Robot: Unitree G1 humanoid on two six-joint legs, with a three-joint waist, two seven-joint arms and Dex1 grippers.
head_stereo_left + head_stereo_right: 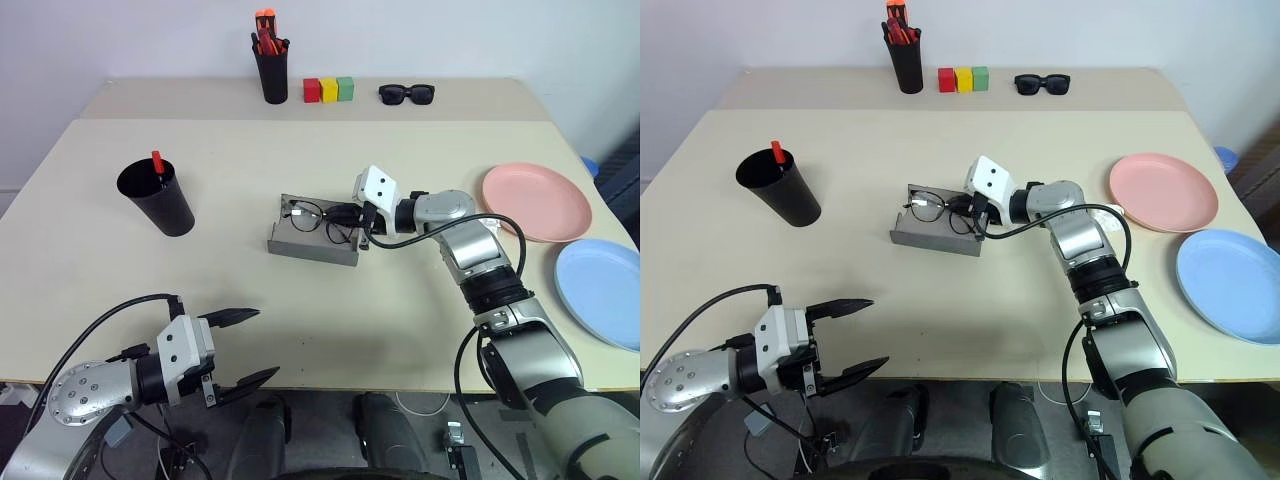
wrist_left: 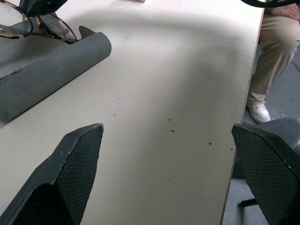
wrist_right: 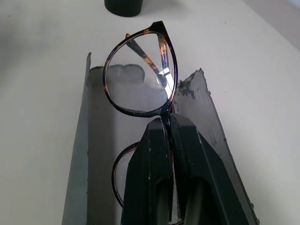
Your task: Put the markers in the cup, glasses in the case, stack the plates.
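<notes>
**Desk:** What's the right pincer doing?

**Me:** I've got the right gripper (image 1: 352, 222) clamped tight on the glasses (image 1: 318, 218), fingers (image 3: 159, 154) pressed together on the bridge between the two lenses. It holds them over the open case (image 1: 312, 243) at the middle of the table (image 1: 300, 320). In the wrist view one lens stands up past the fingertips, with the case's trough beneath it. I can't tell whether the frame touches the case.

**Desk:** And the left?

**Me:** The left gripper (image 1: 240, 348) is spread wide and holds nothing, hovering at the near edge of the table, well apart from the case.

**Desk:** How do the glasses look?

**Me:** Thin dark frame, mottled brown like tortoiseshell up close, with clear roundish lenses and the arms folded behind them. The case is grey and felt-like, a long trough with a flat flap standing along its far side and ragged ends.

**Desk:** The rest of the task's things?

**Me:** The cup (image 1: 158, 198) stands upright at the left, matte black, tapered, wider at the rim, with a red-capped marker (image 1: 158, 163) poking out of it. The pink plate (image 1: 537, 202) and the blue plate (image 1: 603, 290) lie side by side at the right, unstacked, the pink one farther. Both are smooth, round and shallow.
</notes>
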